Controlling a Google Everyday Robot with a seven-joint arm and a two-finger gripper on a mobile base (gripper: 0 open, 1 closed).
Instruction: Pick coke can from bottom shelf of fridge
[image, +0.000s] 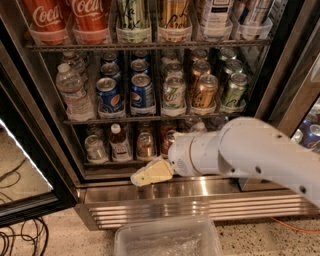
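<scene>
Nearest the camera: clear plastic bin (167, 239) on the speckled floor, black cables (20, 240) to its left.

Large stainless-steel drinks fridge (200, 192) stands open, its glass door (22, 170) swung out at left.

White arm (250, 152) enters from the right. Its cream-coloured gripper (145, 176) hangs low in front of the steel sill, just under the front edge of the bottom shelf (105, 162), pointing left and slightly down. It is open. Nothing is seen in its grasp.

Bottom shelf, left to right: silver-topped clear container (95, 147), small white-capped bottle (120, 142), copper-brown can (145, 145), then the small red coke can (166, 141) with its silver top. The coke can stands upright just beside the copper-brown can. Its right side is hidden by the arm's wrist. The gripper is below and in front of it, apart from it.

Middle rack: clear water bottle (75, 92), two blue Pepsi cans (109, 95), pale green-white can (173, 95), bronze can (205, 92), green can (234, 90), with more cans in rows behind.

Top rack: big red Coca-Cola containers (45, 17) at left, taller cans to their right.
</scene>
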